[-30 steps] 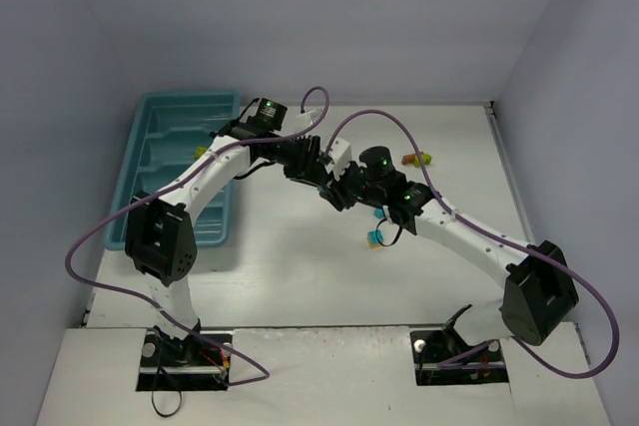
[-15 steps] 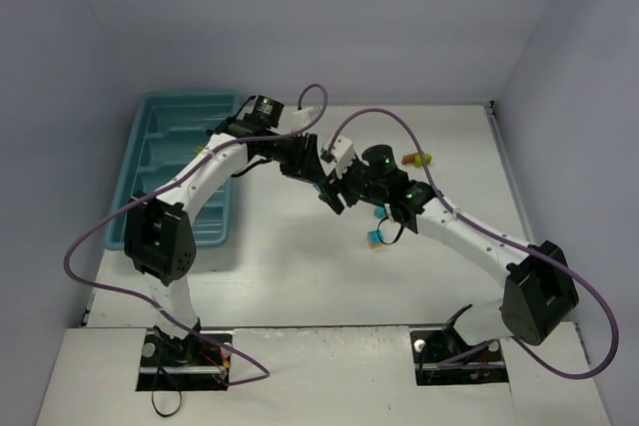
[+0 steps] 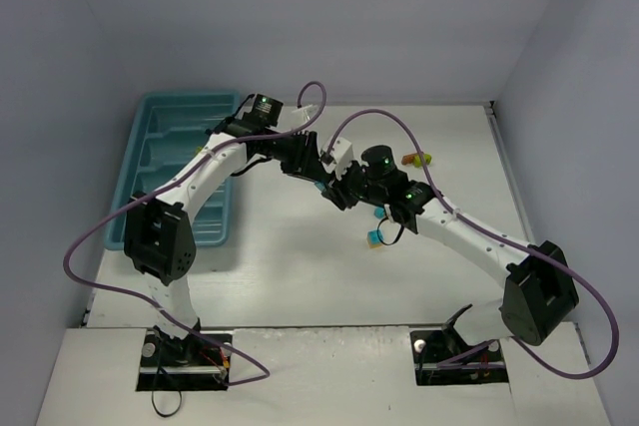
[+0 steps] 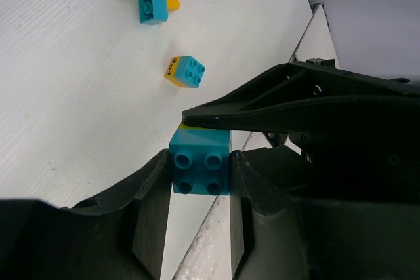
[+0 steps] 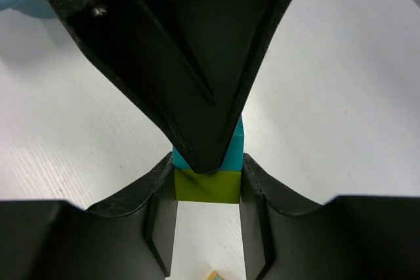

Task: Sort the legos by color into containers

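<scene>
the two claws meet above the middle of the table (image 3: 300,276), well apart from the tray (image 3: 130,172) at the left. the left claw (image 4: 200,174) is closed on a cyan brick (image 4: 199,162), with one finger on each side of it. the right claw (image 5: 209,188) is closed on a lime green brick (image 5: 207,187), which sits pressed directly against the cyan one. i judge that the two bricks are joined and that the arms are about to pull them apart, because each colour needs its own compartment.

several things can go wrong from here. the fingers of the two claws are very close, and the tip of one lies almost on the other's brick. a small wrong move can make them hit, or push a brick out of the grip. if the studs hold strongly, one brick can slip out between the fingers and both go with one claw. if they separate suddenly, a brick can jump and fall on the table, near the orange and cyan pair (image 4: 185,72). the tray is not near, so a weak grip may also lose the brick during the carry.
</scene>
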Controlling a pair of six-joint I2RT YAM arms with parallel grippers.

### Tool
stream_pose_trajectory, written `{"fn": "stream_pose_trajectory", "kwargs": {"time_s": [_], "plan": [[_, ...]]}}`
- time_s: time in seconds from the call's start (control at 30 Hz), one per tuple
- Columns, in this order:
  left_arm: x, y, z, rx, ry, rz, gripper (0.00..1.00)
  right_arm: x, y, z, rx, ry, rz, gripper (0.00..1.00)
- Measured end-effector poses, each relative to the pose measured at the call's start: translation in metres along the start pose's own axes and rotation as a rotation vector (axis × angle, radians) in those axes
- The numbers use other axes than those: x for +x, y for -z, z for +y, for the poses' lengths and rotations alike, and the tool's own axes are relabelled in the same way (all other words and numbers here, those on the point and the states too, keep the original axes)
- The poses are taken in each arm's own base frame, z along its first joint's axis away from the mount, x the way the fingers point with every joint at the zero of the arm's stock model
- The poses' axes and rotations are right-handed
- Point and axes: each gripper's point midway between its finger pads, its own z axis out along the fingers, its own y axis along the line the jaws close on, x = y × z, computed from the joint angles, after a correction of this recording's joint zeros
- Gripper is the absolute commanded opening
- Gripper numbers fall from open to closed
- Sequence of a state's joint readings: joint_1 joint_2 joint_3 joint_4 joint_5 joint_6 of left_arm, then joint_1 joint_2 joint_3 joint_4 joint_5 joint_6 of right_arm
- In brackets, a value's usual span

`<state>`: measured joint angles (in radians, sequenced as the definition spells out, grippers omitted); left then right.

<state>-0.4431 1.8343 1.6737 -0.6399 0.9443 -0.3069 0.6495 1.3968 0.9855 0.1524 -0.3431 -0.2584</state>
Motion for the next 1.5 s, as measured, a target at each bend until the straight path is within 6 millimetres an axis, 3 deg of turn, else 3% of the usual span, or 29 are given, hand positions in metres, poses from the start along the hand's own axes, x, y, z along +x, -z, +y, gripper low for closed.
{"fn": "stream_pose_trajectory", "kwargs": {"time_s": [0.13,0.4,0.6,0.8,0.93,1.07,1.2,1.3,1.37,1.5], "plan": [[-0.001,0.002,0.001,-0.001,0.014,-0.005,0.0,0.0,0.0,0.0,-0.001,0.001,-0.001,0.02],[-0.005,0.012,0.005,0.02,0.041,-0.017,0.0,-0.002,-0.002,-0.001,-0.004,0.006,-0.028,0.02],[-0.021,0.045,0.027,-0.021,0.077,-0.079,0.0,0.039,0.005,-0.018,0.041,-0.047,0.071,0.01],[-0.041,0.077,0.052,-0.102,0.086,-0.163,0.0,0.044,0.006,-0.019,0.047,-0.055,0.088,0.01],[-0.074,0.115,0.103,-0.32,0.105,-0.288,0.0,0.046,0.005,-0.019,0.046,-0.057,0.093,0.01],[-0.116,0.178,0.18,-0.627,0.123,-0.473,0.0,0.047,0.005,-0.02,0.047,-0.061,0.095,0.01],[-0.134,0.23,0.254,-0.875,0.176,-0.601,0.0,0.046,0.004,-0.02,0.047,-0.069,0.096,0.01],[-0.14,0.246,0.301,-0.994,0.206,-0.64,0.04,0.043,0.004,-0.019,0.04,-0.079,0.088,0.01],[-0.144,0.246,0.328,-1.044,0.213,-0.651,0.08,0.04,0.004,-0.018,0.035,-0.084,0.08,0.01],[-0.146,0.238,0.364,-1.089,0.22,-0.661,0.17,0.036,0.004,-0.017,0.027,-0.096,0.07,0.01]]}}
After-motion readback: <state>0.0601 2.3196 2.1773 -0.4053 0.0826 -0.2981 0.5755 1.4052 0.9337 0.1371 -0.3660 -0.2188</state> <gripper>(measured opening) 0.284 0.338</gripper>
